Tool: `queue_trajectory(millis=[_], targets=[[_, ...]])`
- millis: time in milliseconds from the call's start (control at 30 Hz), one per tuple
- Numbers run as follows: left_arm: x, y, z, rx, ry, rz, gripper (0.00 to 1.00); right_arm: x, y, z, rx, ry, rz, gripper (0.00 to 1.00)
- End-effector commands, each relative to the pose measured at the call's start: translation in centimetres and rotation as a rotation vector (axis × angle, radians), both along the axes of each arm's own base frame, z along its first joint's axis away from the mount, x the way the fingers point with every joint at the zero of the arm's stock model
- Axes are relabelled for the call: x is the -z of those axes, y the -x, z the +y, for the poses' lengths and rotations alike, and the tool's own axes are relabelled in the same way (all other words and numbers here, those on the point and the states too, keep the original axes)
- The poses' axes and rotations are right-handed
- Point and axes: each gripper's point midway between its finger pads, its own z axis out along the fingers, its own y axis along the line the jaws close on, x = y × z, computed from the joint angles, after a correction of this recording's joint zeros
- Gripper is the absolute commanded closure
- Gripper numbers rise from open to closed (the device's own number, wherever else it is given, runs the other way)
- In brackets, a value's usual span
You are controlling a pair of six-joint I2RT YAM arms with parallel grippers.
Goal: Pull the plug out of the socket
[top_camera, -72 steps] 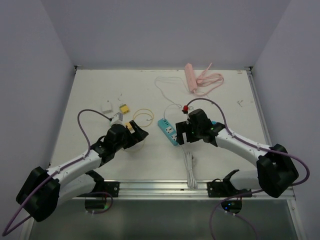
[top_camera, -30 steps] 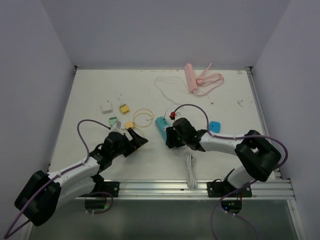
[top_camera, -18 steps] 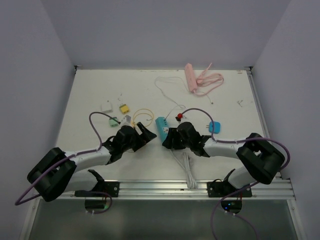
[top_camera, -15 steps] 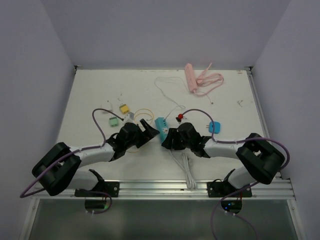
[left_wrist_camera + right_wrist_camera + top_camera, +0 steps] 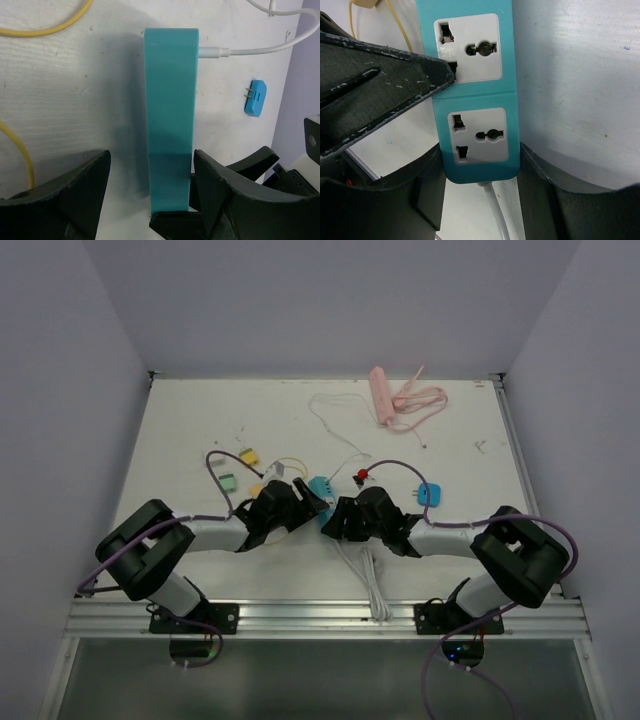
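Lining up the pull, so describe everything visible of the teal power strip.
The teal power strip is a plastic bar with two white sockets showing, both empty. A white cable plugs in near its far end; a white cord leaves its near end. The right hand clamps that end; the left hand straddles it, not yet closed.

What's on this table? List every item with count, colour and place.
Power strip: one, teal, centre, between both grippers.
Plugged cable: one, white, in the strip's side, trailing toward the far edge.
Mains cord: one, white, from the strip to the near edge.
Plug adapter: one, blue, right of the strip.
Loose cable: one, yellow, left of the strip.
Second strip: one, pink with pink cord, far edge.
Yellow connectors: two, left side.
Green connector: one, left side.
Left gripper: open, astride the strip.
Right gripper: shut on the strip's cord end.
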Motion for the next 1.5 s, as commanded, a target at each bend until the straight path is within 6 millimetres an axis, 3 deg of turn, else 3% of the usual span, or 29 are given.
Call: queue_trajectory(millis=[0,267,400,433,533,633,667,767,900,1067,1233,1467], targets=[[-1.0,-1.3,-0.9,-0.004,-0.006,-0.059,0.29,1.4,1.0,-0.3,-0.008,0.024,0.044,1.0],[-0.3,-0.4,-2.1,0.032,0.004,-0.052,0.37,1.4,0.8,-0.2,0.011,0.01,0.052,1.0],[0.2,0.3,-2.2,0.041,0.018,-0.042,0.54,1.5,0.9,-0.1,0.009,0.004,0.056,1.0],[0.2,0.3,-2.1,0.039,0.02,-0.042,0.63,1.5,1.0,0.0,0.004,0.002,0.059,1.0],[0.0,0.1,-2.0,0.038,0.013,-0.052,0.81,0.9,1.0,0.1,-0.009,-0.009,0.048,0.9],[0.1,0.1,-2.0,0.05,-0.011,-0.054,0.97,0.0,1.1,0.1,-0.035,-0.008,0.02,0.68],[0.1,0.1,-1.9,0.047,-0.021,-0.057,1.0,0.1,1.3,-0.3,-0.039,0.013,0.026,0.54],[0.4,0.3,-1.5,0.06,-0.054,-0.042,1.0,-1.0,1.4,-0.9,-0.053,0.037,0.001,0.33],[0.4,0.7,-1.3,0.088,-0.081,-0.037,1.0,-2.7,1.2,-2.2,-0.063,0.096,-0.058,0.2],[0.2,1.1,-0.8,0.157,-0.138,-0.034,1.0,-4.9,1.3,-4.0,-0.088,0.172,-0.127,0.18],[0.2,1.4,0.1,0.238,-0.226,-0.028,1.0,-7.2,-0.1,-5.9,-0.105,0.267,-0.295,0.18],[0.3,3.7,-0.2,0.4,-0.231,0.004,1.0,-10.6,-2.1,-6.2,-0.23,0.393,-0.494,0.2]])
